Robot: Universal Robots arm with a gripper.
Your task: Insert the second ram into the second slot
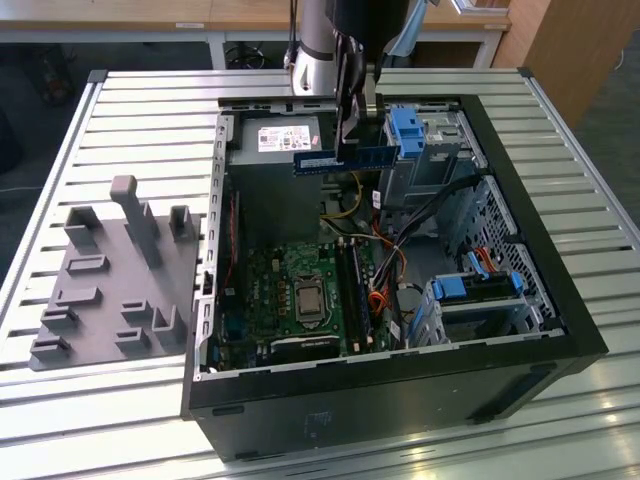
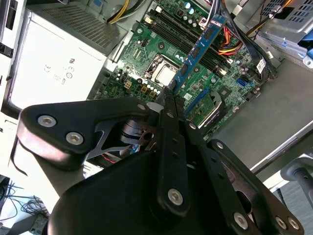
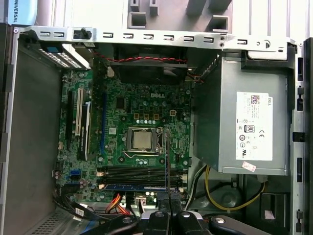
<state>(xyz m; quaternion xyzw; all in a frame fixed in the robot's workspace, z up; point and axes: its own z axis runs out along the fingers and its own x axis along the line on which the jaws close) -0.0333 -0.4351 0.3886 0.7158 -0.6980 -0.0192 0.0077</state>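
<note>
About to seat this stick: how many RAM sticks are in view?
2. The second ram is held in the gripper above the open computer case. Another blue RAM stick lies along the motherboard slots, apparently seated. Others may be hidden.

Black gripper (image 2: 168, 95) clamping blue ram (image 2: 198, 51), ram hanging over green motherboard (image 2: 142, 49), CPU socket (image 2: 164, 73) showing beside it, grey power supply (image 2: 54, 63) alongside.

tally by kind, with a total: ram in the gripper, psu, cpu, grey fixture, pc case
ram, held in the gripper: 1
psu: 1
cpu: 1
grey fixture: 1
case: 1
total: 5
</note>
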